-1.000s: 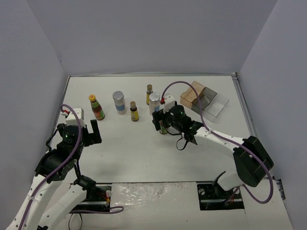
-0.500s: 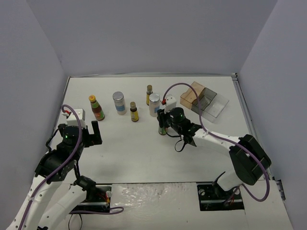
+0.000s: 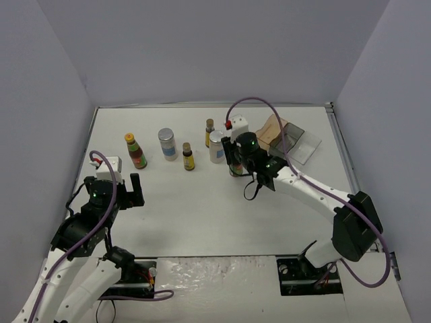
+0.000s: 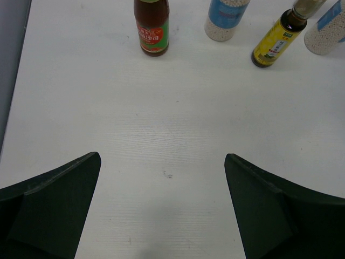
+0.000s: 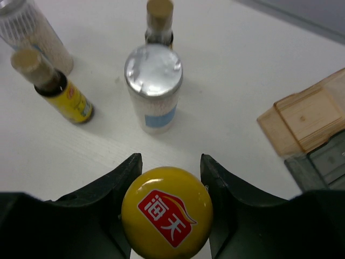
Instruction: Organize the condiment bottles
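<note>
Currently: right gripper (image 5: 170, 175) closed around the top of a dark red sauce bottle with a round yellow cap (image 5: 167, 218). It is over the white matt table (image 3: 202, 208), right of its middle toward the far edge, just beside a white granule jar with a silver lid (image 5: 153, 86). Whether the held bottle's base rests on the surface cannot be told. Left gripper (image 4: 161, 162) spread wide and empty over the near left part.

Judged step: carrying the held bottle away from the others. To do it well:
- Lift straight up until clear of the jar and the slim brown yellow-labelled bottle (image 5: 62, 94).
- Hold it upright and travel slowly, since the grip sits high.
- Set it down flat before letting go.

Surface: faint grain, one small dark speck (image 4: 168, 174). Walls (image 3: 202, 47): plain pale violet-grey on three sides.
</note>
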### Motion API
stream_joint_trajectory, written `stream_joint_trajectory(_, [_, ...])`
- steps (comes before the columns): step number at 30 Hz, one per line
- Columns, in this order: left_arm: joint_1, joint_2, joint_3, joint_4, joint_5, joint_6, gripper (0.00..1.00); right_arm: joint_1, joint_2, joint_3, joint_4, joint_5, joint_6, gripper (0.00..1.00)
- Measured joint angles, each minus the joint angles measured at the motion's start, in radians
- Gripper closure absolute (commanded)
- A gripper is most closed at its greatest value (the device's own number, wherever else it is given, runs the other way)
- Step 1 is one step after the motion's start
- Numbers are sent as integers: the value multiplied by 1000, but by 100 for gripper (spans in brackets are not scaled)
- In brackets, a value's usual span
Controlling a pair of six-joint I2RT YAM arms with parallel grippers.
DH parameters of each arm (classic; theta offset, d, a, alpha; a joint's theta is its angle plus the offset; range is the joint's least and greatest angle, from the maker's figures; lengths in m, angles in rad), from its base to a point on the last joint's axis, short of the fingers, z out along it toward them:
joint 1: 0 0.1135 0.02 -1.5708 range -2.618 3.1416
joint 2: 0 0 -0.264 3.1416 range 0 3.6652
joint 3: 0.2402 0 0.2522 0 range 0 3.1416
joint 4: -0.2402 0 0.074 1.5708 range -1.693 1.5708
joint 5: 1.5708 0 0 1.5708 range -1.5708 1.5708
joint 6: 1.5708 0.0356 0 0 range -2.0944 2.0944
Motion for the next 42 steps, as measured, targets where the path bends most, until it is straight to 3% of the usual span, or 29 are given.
stream_joint_trajectory(5, [0, 0, -25, 14, 17, -1, 3, -81, 9, 210, -55, -2, -7, 100])
stream_joint_trajectory(12, [0, -1, -27, 28, 16, -1, 3, -276, 102, 381, -63, -8, -13, 100])
stream_joint_trajectory(26, [0, -59, -78, 55, -45, -8, 3, -516, 355, 448, -69, -187, -29, 100])
stream_joint_trajectory(42, [2, -101, -93, 81, -58, 0, 3, -600, 538, 550, 51, -302, -49, 100])
